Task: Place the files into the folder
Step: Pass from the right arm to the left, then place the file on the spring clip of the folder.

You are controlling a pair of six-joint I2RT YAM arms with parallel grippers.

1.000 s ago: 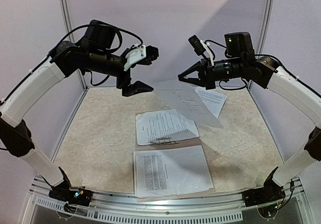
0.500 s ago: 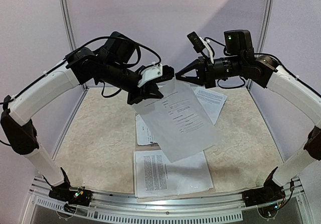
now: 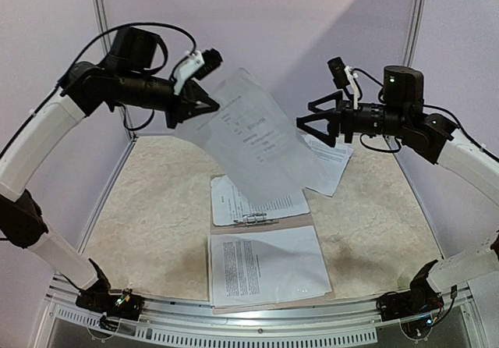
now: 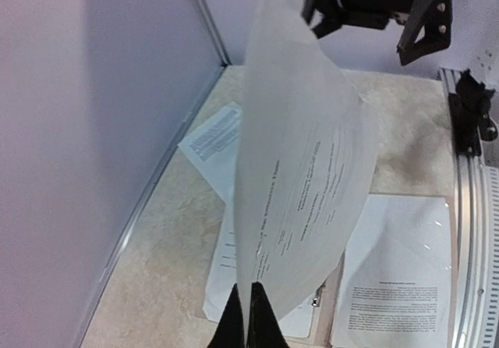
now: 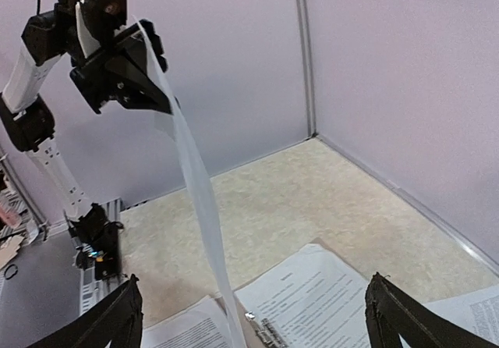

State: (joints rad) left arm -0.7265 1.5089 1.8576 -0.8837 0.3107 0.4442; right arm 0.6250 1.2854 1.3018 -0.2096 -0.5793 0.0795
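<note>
**Handover complete: the sheet passes from right arm to left**

One second earlier the right pincer [image 3: 312,118] grips the sheet [image 3: 253,141] and the left pincer [image 3: 201,104] stands released; now the roles are reversed. The left pincer is clenched on the sheet's upper edge, at 11 o'clock of the folder [image 3: 300,221]. The right pincer, at 2 o'clock, is spread wide, empty and drawn clear of the paper. The sheet hangs in the air, bowed and floppy, its lower edge over the folder's far half. By this reading the left arm now carries the sheet, and laying it down is yet to come. The folder lies open at the near centre of the desk [image 3: 156,207], with one page [image 3: 234,204] at its silver clip [image 3: 253,219] and another [image 3: 265,266] on the near half. A loose page [image 3: 334,161] lies on the desk at 2 o'clock, outside the folder. The desk is beige and speckled, bounded by plain lilac walls [image 3: 312,20] and a metal rail [image 3: 234,321] at 6 o'clock.
</note>
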